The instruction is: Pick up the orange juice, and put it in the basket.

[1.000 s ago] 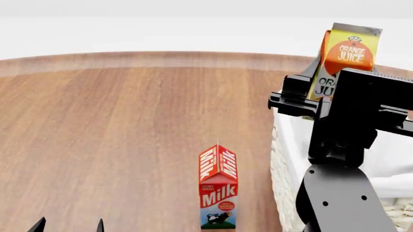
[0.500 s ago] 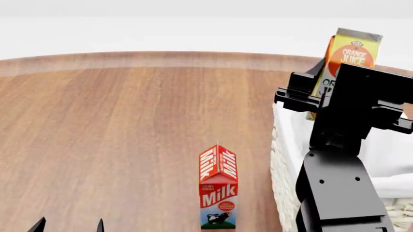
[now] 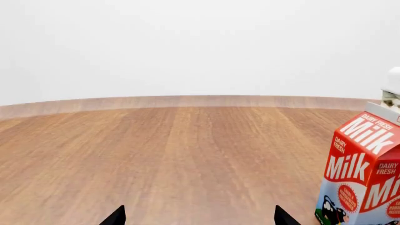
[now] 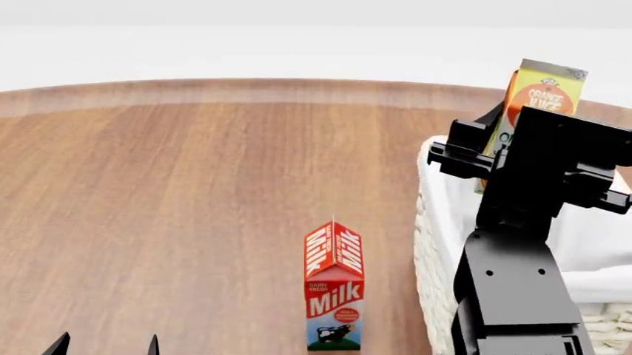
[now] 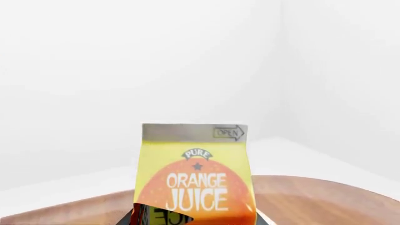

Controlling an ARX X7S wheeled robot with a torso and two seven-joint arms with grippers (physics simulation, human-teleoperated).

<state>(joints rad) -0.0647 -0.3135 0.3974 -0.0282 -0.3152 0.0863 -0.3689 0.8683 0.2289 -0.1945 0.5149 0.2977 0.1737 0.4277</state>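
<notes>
The orange juice [image 4: 545, 95] is a yellow and orange gable-top carton, held upright in the air above the far left part of the basket [image 4: 428, 244]. My right gripper [image 4: 505, 140] is shut on its lower half, which the black arm hides in the head view. In the right wrist view the orange juice [image 5: 196, 180] fills the lower middle, close to the camera. The basket is cream woven wicker with a white liner, at the table's right side. My left gripper [image 4: 106, 346] is open and empty, low at the near left; its fingertips [image 3: 115, 217] stand wide apart over the wood.
A red-and-white Milk carton [image 4: 334, 285] stands upright on the wooden table [image 4: 197, 185], just left of the basket; it also shows in the left wrist view [image 3: 366, 173]. The table's curved far edge runs across the back.
My right arm has carried the orange juice to the right and a little lower, further over the basket. The left gripper and the Milk carton have not moved.
</notes>
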